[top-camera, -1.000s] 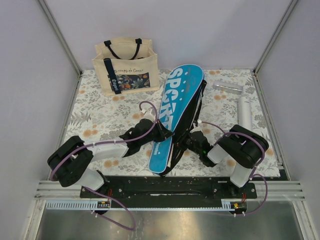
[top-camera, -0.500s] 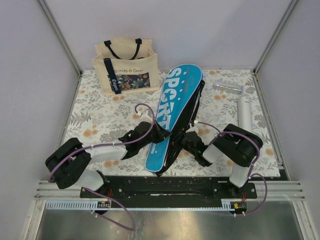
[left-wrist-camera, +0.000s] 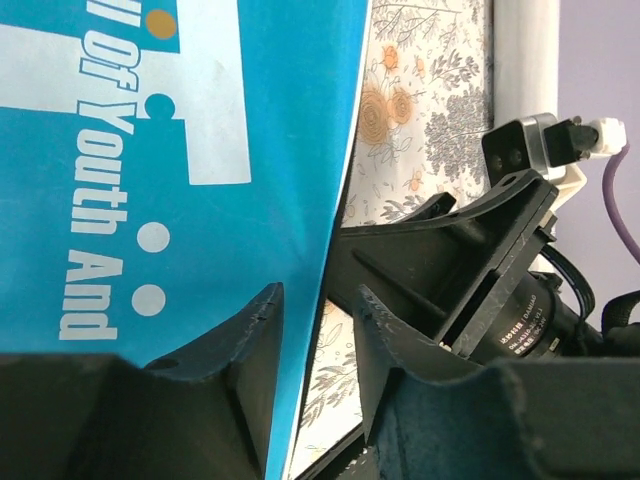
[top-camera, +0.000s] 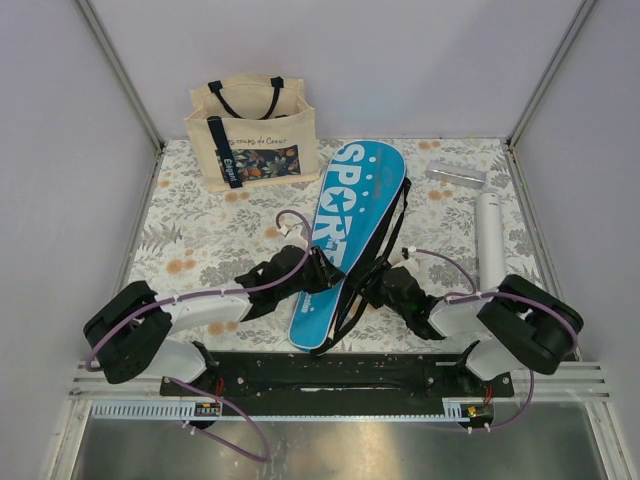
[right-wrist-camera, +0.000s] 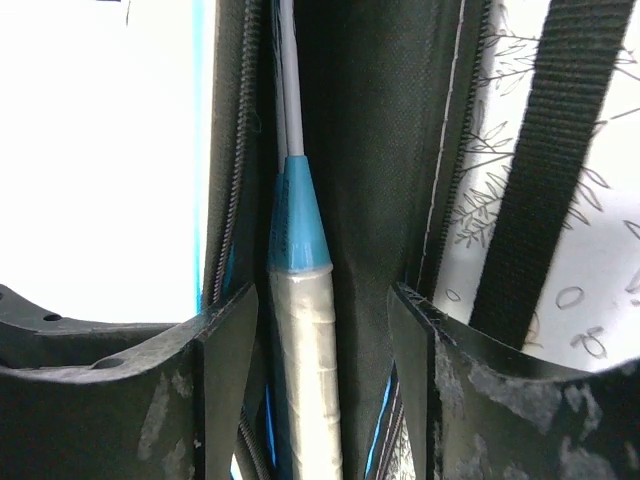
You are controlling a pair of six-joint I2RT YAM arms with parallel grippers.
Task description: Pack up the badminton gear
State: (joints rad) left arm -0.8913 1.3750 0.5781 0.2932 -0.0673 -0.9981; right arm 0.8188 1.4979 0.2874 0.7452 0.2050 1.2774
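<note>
The blue SPORT case (top-camera: pixel 352 205) lies slanted mid-table, its narrow end toward me and its black zip side facing right. My left gripper (top-camera: pixel 322 274) reaches over it to the right edge of its blue face. In the left wrist view the gripper (left-wrist-camera: pixel 318 345) is open, with the edge of the blue flap (left-wrist-camera: pixel 150 150) between its fingers. My right gripper (top-camera: pixel 379 286) is at the case's open right side. In the right wrist view it (right-wrist-camera: pixel 325 360) stands open astride a white racket handle (right-wrist-camera: pixel 305 350) lying inside the black lining. The racket heads are hidden. The white tube (top-camera: pixel 490 232) lies at the right.
The beige tote (top-camera: pixel 252 135) with black straps stands at the back left. A small clear packet (top-camera: pixel 455 174) lies behind the tube. The case's black strap (right-wrist-camera: pixel 545 170) trails on the floral cloth (top-camera: pixel 200 230). Walls enclose the table on three sides.
The case has shifted left and settled flatter on the table. My right arm has swung its elbow out to the right, with the gripper staying at the case's open side. The left gripper has moved slightly nearer.
</note>
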